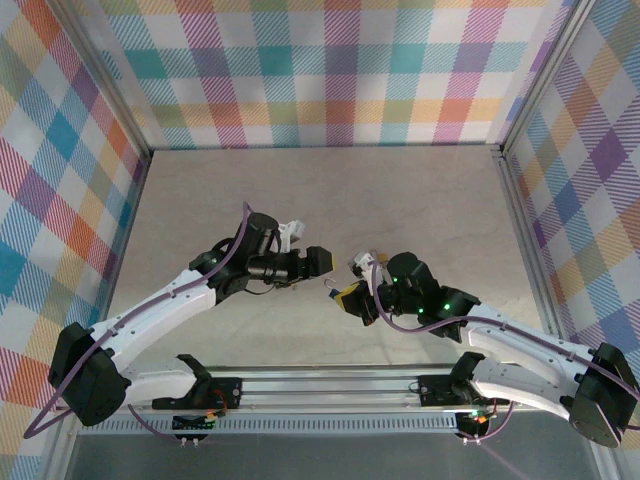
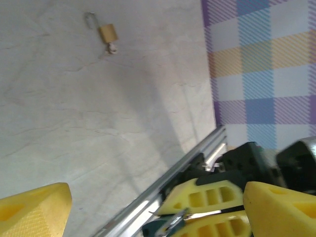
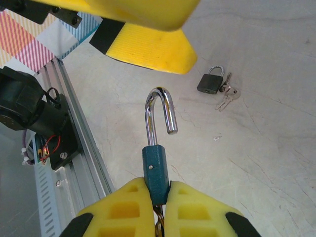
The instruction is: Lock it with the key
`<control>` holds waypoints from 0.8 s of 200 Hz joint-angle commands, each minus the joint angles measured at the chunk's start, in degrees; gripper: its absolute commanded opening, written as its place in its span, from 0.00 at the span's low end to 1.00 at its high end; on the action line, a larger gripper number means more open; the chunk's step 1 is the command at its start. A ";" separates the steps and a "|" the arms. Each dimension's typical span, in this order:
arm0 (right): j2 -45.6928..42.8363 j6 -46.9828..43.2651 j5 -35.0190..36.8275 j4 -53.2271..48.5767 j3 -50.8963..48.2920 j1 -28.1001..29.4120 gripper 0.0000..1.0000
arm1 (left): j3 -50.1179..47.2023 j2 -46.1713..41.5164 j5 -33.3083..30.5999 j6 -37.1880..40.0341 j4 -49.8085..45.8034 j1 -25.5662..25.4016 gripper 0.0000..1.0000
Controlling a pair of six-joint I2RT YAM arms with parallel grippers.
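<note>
A blue padlock point(image 3: 157, 168) stands upright between the yellow pads of my right gripper point(image 3: 159, 190), which is shut on its body. Its chrome shackle point(image 3: 161, 111) is swung open and points up. A bit of brass-coloured metal shows under the body between the pads; I cannot tell whether it is the key. My left gripper point(image 2: 158, 190) is open, its fingers wide apart, facing the right gripper's tips and the padlock point(image 2: 160, 228). In the top view the left gripper point(image 1: 318, 262) hovers just up-left of the right gripper point(image 1: 350, 297). Its yellow fingers point(image 3: 153, 52) hang beside the shackle.
A dark padlock point(image 3: 210, 83) with a pair of keys point(image 3: 227, 97) lies on the table beyond the shackle. A brass padlock point(image 2: 107, 33) with a key point(image 2: 112, 48) lies further off. The aluminium rail point(image 3: 74, 128) runs along the near edge. Plaid walls point(image 1: 330, 70) surround the table.
</note>
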 commanded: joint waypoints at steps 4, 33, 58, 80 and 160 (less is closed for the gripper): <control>-0.44 -2.09 0.76 0.41 2.35 0.47 0.00 | -0.38 1.42 8.06 -4.05 5.25 0.71 0.87; -0.75 -2.55 1.67 0.07 2.51 0.58 0.00 | 1.93 4.62 10.45 -1.31 -2.96 1.38 0.84; -1.04 -2.88 2.22 -0.32 2.52 0.67 0.00 | 3.34 7.67 13.14 0.41 -7.63 2.80 0.82; -0.70 -2.72 1.91 0.05 2.54 0.76 0.00 | 3.91 8.56 15.30 -0.92 -5.57 2.81 0.77; 0.02 -3.02 1.90 0.08 2.82 0.93 0.00 | 5.14 10.57 19.25 -2.22 -2.34 2.81 0.60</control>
